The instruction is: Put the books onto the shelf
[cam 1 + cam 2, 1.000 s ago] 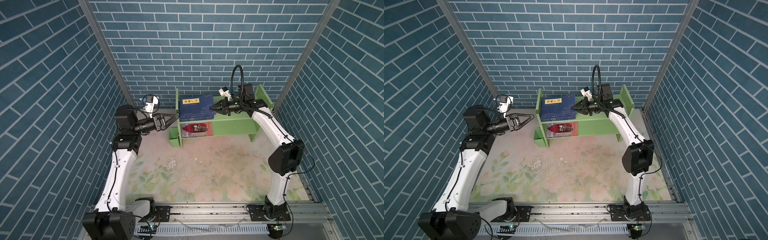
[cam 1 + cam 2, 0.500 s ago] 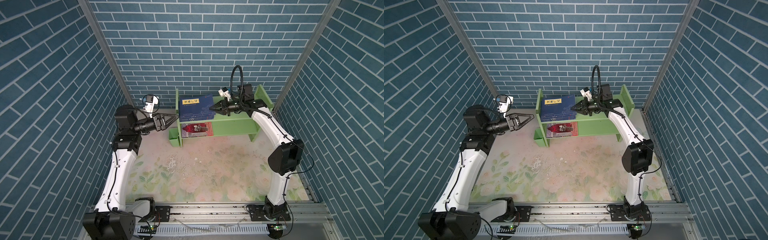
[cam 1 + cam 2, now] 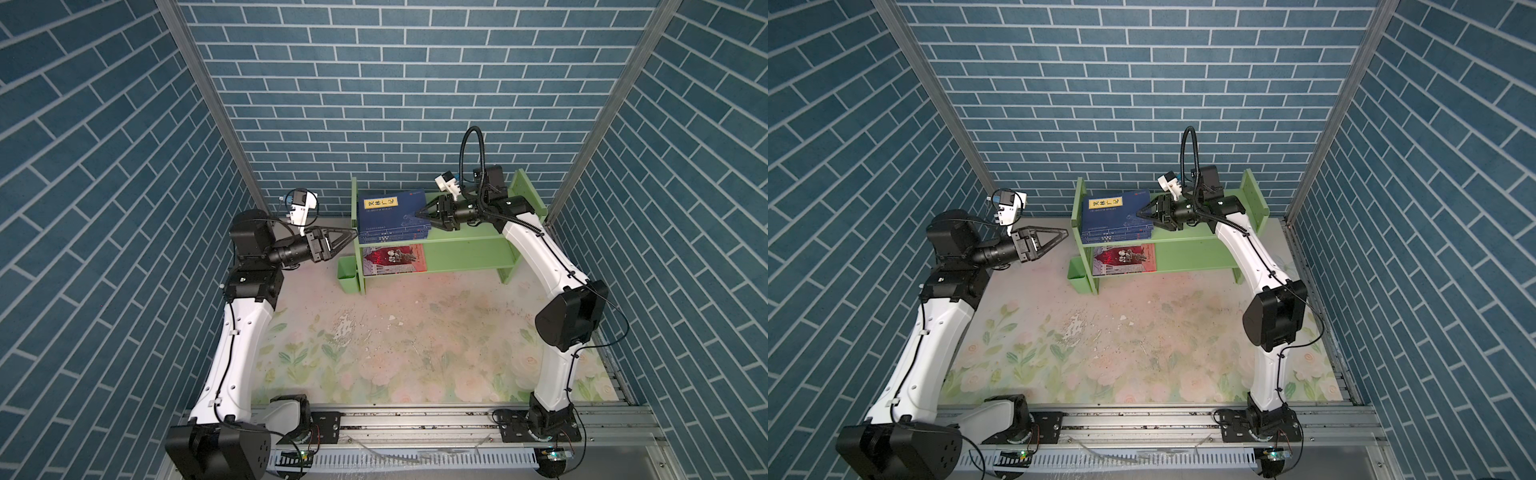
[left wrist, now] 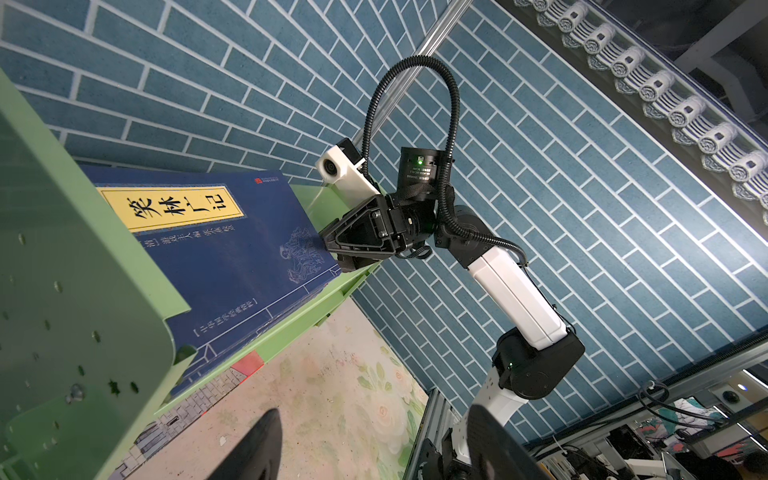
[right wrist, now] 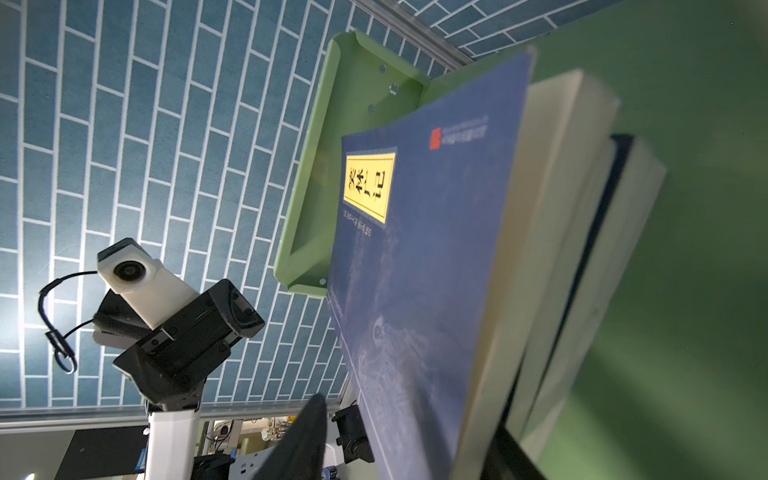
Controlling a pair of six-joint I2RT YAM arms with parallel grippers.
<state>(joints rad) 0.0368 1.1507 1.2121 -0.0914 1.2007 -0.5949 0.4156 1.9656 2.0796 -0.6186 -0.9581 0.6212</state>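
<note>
The light green shelf (image 3: 465, 249) (image 3: 1192, 249) stands at the back. A stack of dark blue books (image 3: 390, 214) (image 3: 1113, 214) with a yellow title label lies flat on its upper tier. A red-and-grey book (image 3: 392, 258) (image 3: 1123, 259) lies on the lower tier. My right gripper (image 3: 417, 214) (image 3: 1138, 214) (image 5: 407, 449) is open at the right edge of the top blue book (image 5: 424, 249). One finger (image 5: 303, 440) stands clear of the cover. My left gripper (image 3: 353, 234) (image 3: 1065, 233) (image 4: 382, 449) is open and empty beside the shelf's left side panel (image 4: 62, 291).
A small green cup (image 3: 347, 276) (image 3: 1077, 276) hangs on the shelf's left side. The floral mat (image 3: 395, 340) covers the table in front of the shelf, with a worn patch (image 3: 345, 328). Blue brick walls close in the back and both sides. A metal rail (image 3: 415, 419) runs along the front.
My right gripper's jaws have opened off the top blue book, which stays on the stack. Neither arm has moved, and the left gripper is as before.
</note>
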